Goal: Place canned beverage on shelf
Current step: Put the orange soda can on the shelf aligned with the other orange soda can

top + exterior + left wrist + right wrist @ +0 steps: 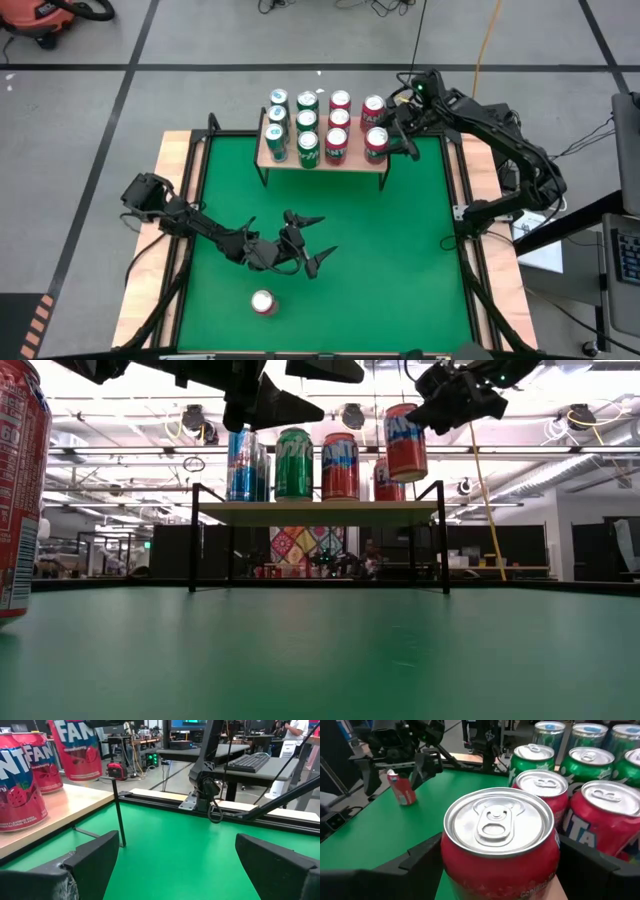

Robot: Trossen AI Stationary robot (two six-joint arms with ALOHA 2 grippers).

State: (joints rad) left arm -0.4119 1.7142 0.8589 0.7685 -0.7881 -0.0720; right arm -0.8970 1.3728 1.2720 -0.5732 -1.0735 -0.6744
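Observation:
The shelf (pixel 322 163), a light plank on thin black legs, stands at the table's far side and carries several green, blue and red cans. My right gripper (pixel 393 133) is at its right end, shut on a red can (pixel 376 140), which the low view (pixel 405 440) shows above the plank. My left gripper (pixel 314 243) is open and empty over the middle of the green table; its fingers also show in the left wrist view (pixel 185 865). Another red can (pixel 263 302) stands upright on the table near the front edge. My right gripper pinches the red can's side wall (pixel 451 870) between its two fingers, one on each side, just below the top rim. The fingers come slanting down from the table's far right. The can is lifted clear of the plank (pixel 320 512), slightly tilted, top up.
The shelved cans (pixel 545 785) stand close beside the held can, toward the table's left. The green table (pixel 400 240) has raised wooden and black rails at its edges. My left arm (pixel 200 228) lies across the table's left half.

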